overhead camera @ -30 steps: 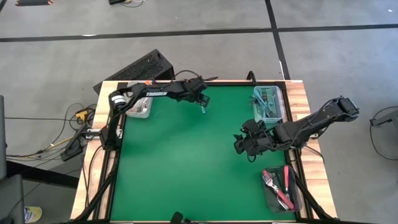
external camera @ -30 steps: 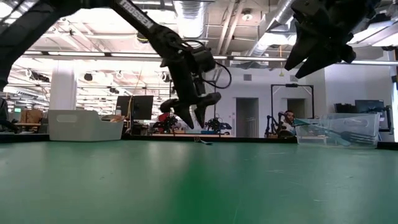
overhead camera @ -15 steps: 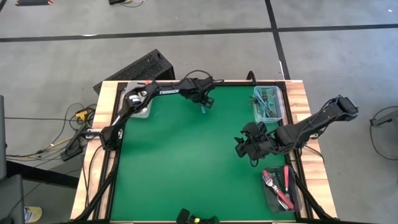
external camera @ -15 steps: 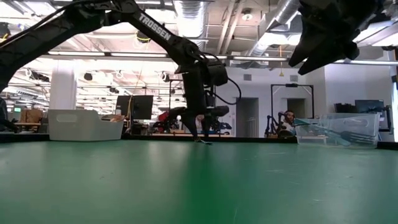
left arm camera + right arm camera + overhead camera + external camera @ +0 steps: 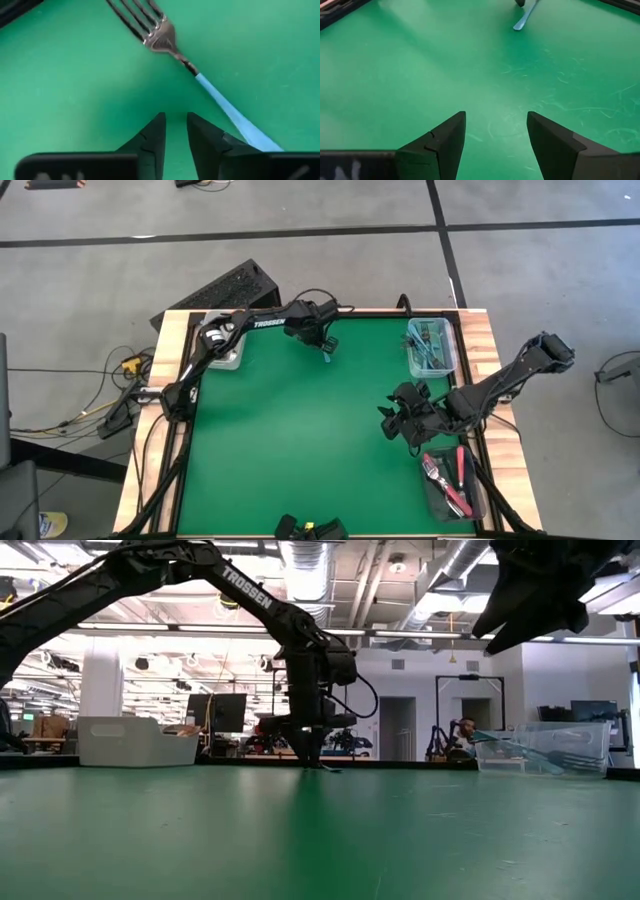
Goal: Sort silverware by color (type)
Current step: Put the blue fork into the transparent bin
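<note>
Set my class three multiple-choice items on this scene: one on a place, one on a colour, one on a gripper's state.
1. Where does the loose fork lie? A on the green mat; B in the dark tray; C in the clear bin.
2. Its handle is: A orange; B light blue; C pink-red.
3. The right gripper is: A shut on a fork; B shut, empty; C open, empty.
Key: A, it lies flat on the mat; B, the handle shows blue; C, bare mat shows between its spread fingers.
</note>
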